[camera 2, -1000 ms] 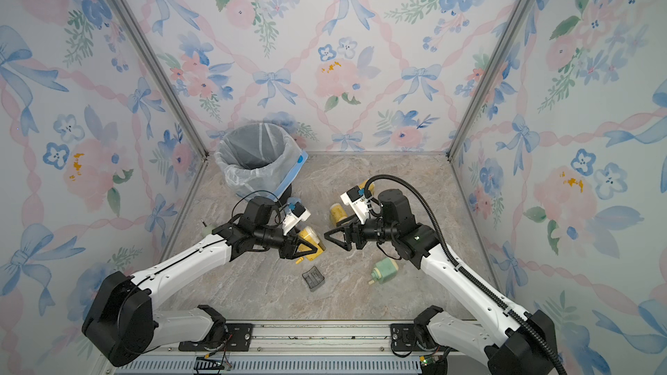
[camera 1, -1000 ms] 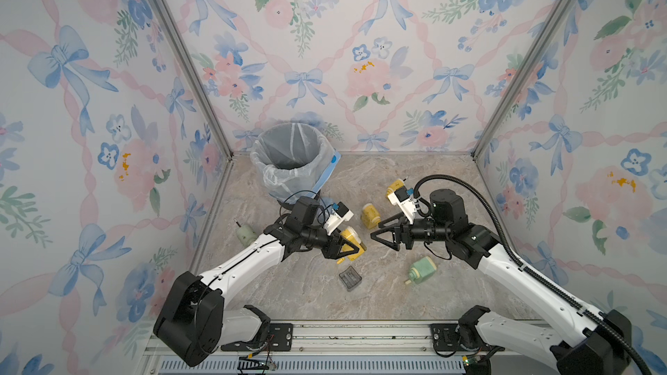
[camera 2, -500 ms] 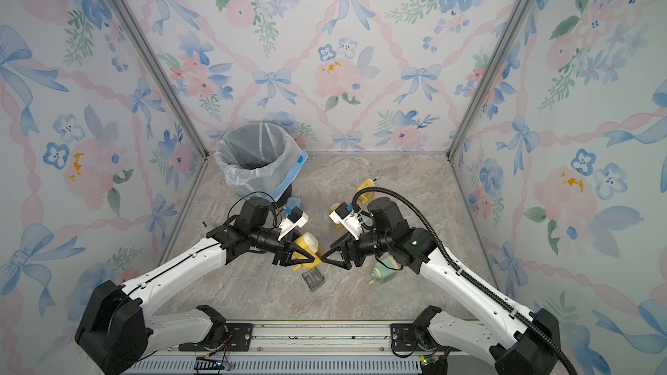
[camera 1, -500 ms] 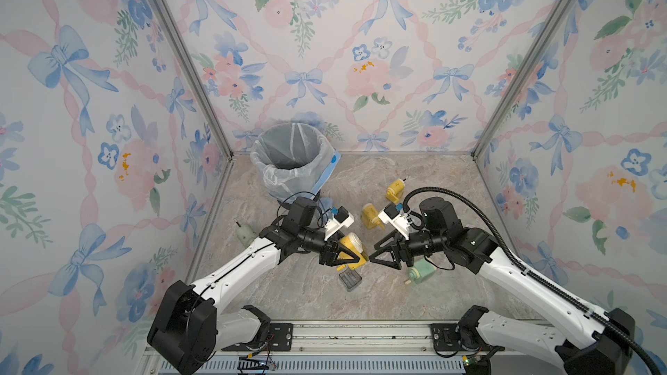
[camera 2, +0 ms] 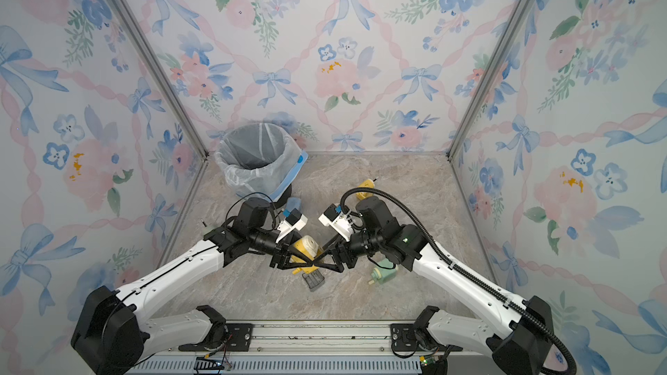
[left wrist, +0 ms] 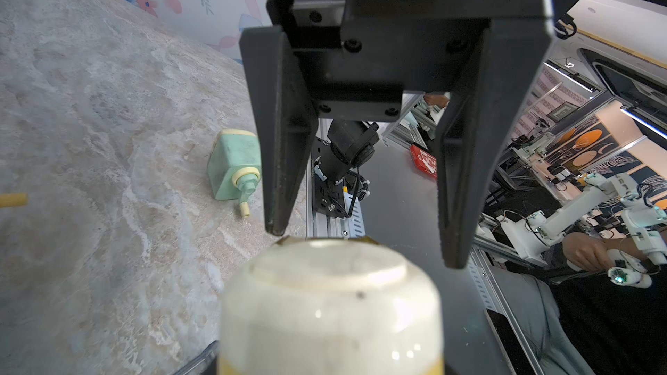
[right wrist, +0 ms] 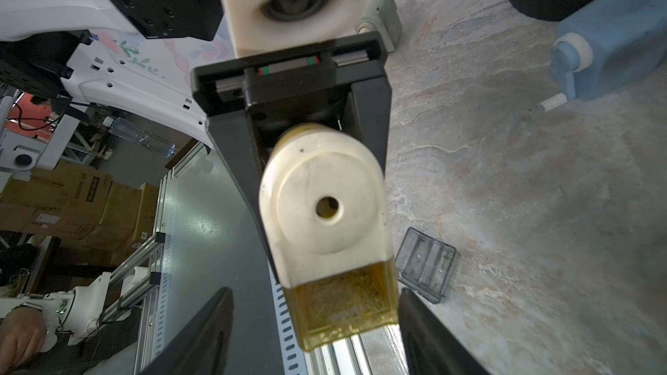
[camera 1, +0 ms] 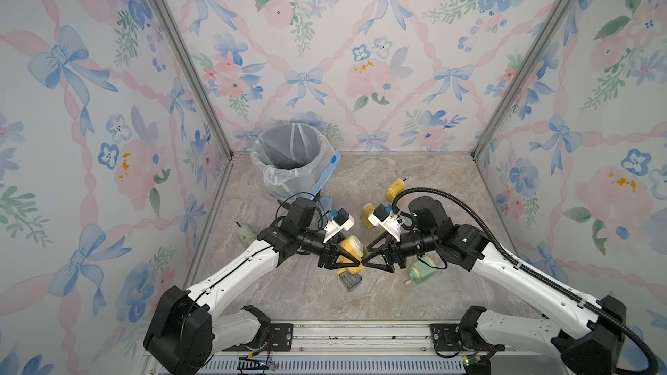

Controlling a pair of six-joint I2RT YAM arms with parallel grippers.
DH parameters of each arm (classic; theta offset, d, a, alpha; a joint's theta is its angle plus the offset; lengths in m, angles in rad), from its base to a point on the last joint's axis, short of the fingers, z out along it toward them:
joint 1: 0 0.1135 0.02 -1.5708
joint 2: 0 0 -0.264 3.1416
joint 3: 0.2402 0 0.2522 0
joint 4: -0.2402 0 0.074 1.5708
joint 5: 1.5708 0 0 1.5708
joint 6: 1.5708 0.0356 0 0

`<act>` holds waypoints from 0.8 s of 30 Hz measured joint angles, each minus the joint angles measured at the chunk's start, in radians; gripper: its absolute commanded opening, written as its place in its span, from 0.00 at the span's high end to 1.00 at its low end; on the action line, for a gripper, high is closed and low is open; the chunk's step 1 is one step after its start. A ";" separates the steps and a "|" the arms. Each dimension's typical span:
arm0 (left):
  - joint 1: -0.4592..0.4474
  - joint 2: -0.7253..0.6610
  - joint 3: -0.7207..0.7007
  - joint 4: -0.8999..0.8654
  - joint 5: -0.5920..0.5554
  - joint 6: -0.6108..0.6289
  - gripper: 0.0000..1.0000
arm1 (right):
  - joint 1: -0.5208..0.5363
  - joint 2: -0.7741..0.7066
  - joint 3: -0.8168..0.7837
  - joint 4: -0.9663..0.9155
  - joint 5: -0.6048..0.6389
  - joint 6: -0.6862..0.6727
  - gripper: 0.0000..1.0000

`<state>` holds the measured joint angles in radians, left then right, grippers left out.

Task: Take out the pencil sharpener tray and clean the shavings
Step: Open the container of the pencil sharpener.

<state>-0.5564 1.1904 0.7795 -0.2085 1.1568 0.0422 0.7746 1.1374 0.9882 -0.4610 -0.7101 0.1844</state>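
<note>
My left gripper (camera 1: 352, 259) is shut on a yellow pencil sharpener (camera 1: 352, 247) with a cream front, held above the table's middle; its fingers (right wrist: 371, 120) clamp the body from both sides. In the right wrist view the cream face with its hole (right wrist: 325, 211) points at the camera. Below it the amber translucent tray (right wrist: 343, 301), holding shavings, sits in the body and sticks out a little. My right gripper (right wrist: 314, 292) is open, with a finger on each side of the tray's end. One finger is close to the tray and the other is well apart. Both top views show the two grippers tip to tip (camera 2: 321, 257).
A lined bin (camera 1: 292, 158) stands at the back left. A loose clear grey tray (camera 1: 349, 280) lies under the grippers. Other sharpeners lie around: green (camera 1: 420, 273), two yellow (camera 1: 395, 187), blue (camera 1: 326, 203), and a pale one (camera 1: 247, 232) by the left wall.
My right gripper has moved toward the front from beside the sharpener until its open jaws straddle the tray end. The left gripper has shifted the sharpener slightly toward the front.
</note>
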 measured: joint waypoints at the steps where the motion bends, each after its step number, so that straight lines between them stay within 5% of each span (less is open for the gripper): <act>1: 0.000 -0.001 0.000 0.000 0.003 0.000 1.00 | 0.000 0.003 0.000 0.000 0.001 -0.002 0.28; 24: -0.006 -0.021 0.000 -0.004 0.042 0.000 1.00 | 0.011 0.025 0.010 0.016 -0.034 -0.018 0.51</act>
<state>-0.5629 1.1690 0.7792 -0.2127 1.1992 0.0418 0.7853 1.1622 0.9985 -0.4454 -0.7437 0.1665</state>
